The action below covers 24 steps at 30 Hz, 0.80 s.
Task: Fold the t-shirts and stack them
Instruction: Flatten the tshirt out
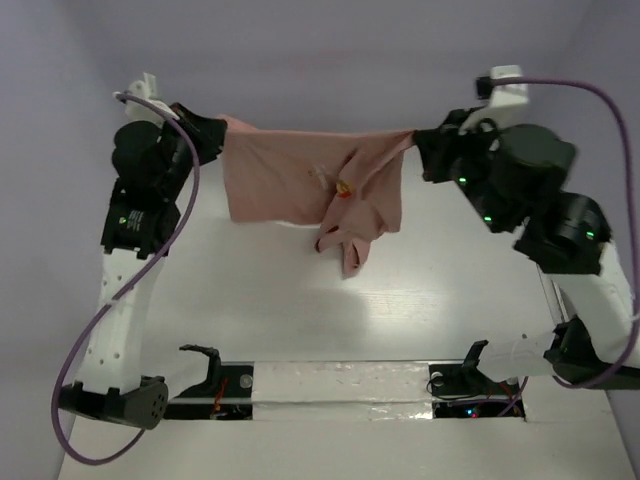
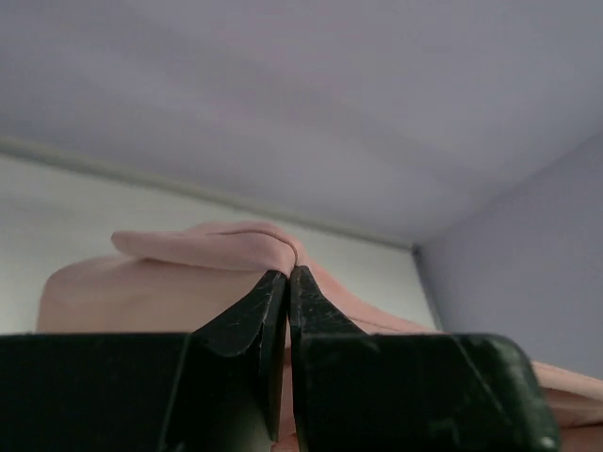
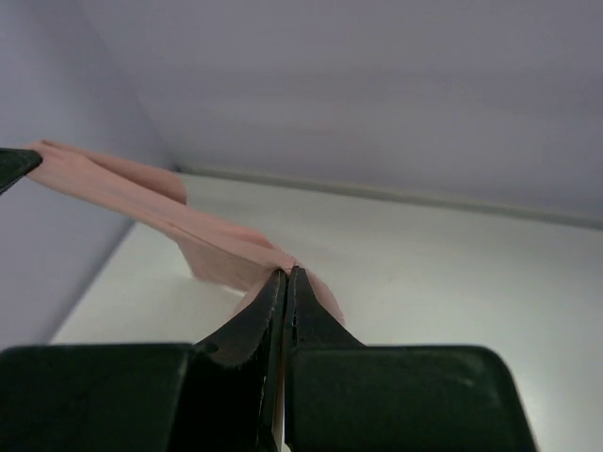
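You see one salmon-pink t-shirt [image 1: 285,180], one white table [image 1: 300,320] and two arms, the left arm [image 1: 120,290] and the right arm [image 1: 590,290]. You count two grippers, the left gripper [image 1: 213,131] and the right gripper [image 1: 422,142], and two purple cables, the left cable [image 1: 196,178] and the right cable [image 1: 600,92].

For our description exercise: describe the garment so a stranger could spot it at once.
Start at the white table and look to its far side. A salmon-pink t-shirt hangs stretched between the left gripper and the right gripper, both shut on its upper edge. It is the only cloth, with a small red-orange mark on it.
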Motion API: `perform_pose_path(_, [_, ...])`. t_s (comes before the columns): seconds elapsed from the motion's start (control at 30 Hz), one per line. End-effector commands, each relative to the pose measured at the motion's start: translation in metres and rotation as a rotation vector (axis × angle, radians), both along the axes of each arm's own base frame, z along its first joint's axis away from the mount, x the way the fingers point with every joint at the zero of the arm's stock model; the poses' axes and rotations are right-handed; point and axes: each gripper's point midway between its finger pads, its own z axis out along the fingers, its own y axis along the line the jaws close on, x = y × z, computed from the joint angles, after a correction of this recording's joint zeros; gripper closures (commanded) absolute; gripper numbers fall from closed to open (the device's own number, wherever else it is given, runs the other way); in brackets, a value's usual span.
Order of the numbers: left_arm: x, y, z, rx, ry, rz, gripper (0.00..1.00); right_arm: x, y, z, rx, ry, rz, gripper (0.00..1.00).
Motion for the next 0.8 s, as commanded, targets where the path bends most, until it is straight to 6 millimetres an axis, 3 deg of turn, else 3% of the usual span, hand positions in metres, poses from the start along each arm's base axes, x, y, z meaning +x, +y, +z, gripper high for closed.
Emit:
perform_pose_path(0.0, [-0.042,0.035,0.073,-0.005,-0.144,0.145,1.00,-0.035,-0.032,0.065,0.121,-0.160,0.077,1.00])
perform_pose_path(0.1, [-0.066,0.045,0.108,-0.014,-0.213,0.195,1.00,-0.057,-0.054,0.101,0.207,-0.238,0.113,1.00])
perform_pose_path(0.13, [-0.078,0.047,0.128,-0.023,-0.252,0.201,1.00,-0.066,-0.064,0.121,0.247,-0.285,0.119,1.00])
perform_pose_path(0.23, [-0.087,0.053,0.158,-0.018,-0.314,0.228,1.00,-0.062,-0.080,0.148,0.259,-0.350,0.041,1.00])
perform_pose_path(0.33, [-0.075,0.048,0.160,-0.010,-0.313,0.218,1.00,-0.050,-0.088,0.161,0.230,-0.405,-0.063,1.00])
perform_pose_path(0.37, [-0.068,0.045,0.156,-0.005,-0.301,0.209,1.00,-0.038,-0.080,0.151,0.141,-0.407,-0.094,1.00])
perform_pose_path(0.43, [-0.047,0.039,0.140,0.020,-0.262,0.200,1.00,-0.023,-0.080,0.154,0.120,-0.441,-0.178,1.00])
perform_pose_path(0.47, [-0.032,0.035,0.123,0.038,-0.221,0.198,1.00,-0.007,-0.073,0.139,0.036,-0.427,-0.209,1.00])
perform_pose_path(0.5, [-0.022,0.034,0.114,0.056,-0.202,0.201,1.00,0.023,-0.077,0.131,-0.013,-0.417,-0.258,1.00])
perform_pose_path(0.53, [-0.002,0.031,0.098,0.087,-0.169,0.205,1.00,0.044,-0.078,0.109,-0.065,-0.350,-0.243,1.00])
perform_pose_path(0.57, [0.013,0.028,0.080,0.106,-0.129,0.207,1.00,0.062,-0.079,0.102,0.017,-0.313,-0.234,1.00])
perform_pose_path(0.6, [0.024,0.028,0.070,0.119,-0.106,0.205,1.00,0.086,-0.073,0.083,-0.008,-0.271,-0.208,1.00])
perform_pose_path(0.63, [0.048,0.024,0.050,0.143,-0.064,0.199,1.00,0.117,-0.084,0.065,-0.023,-0.243,-0.260,1.00])
perform_pose_path(0.67, [0.062,0.020,0.034,0.162,-0.029,0.186,1.00,0.134,-0.085,0.048,-0.028,-0.213,-0.270,1.00])
perform_pose_path(0.7, [0.086,0.016,0.004,0.181,0.036,0.174,1.00,0.155,-0.078,0.019,-0.023,-0.151,-0.241,1.00])
perform_pose_path(0.73, [0.101,0.014,-0.009,0.184,0.045,0.158,1.00,0.184,-0.088,-0.008,-0.026,-0.091,-0.259,1.00])
perform_pose_path(0.77, [0.114,0.008,-0.032,0.194,0.088,0.134,1.00,0.199,-0.088,-0.026,-0.006,-0.049,-0.254,1.00])
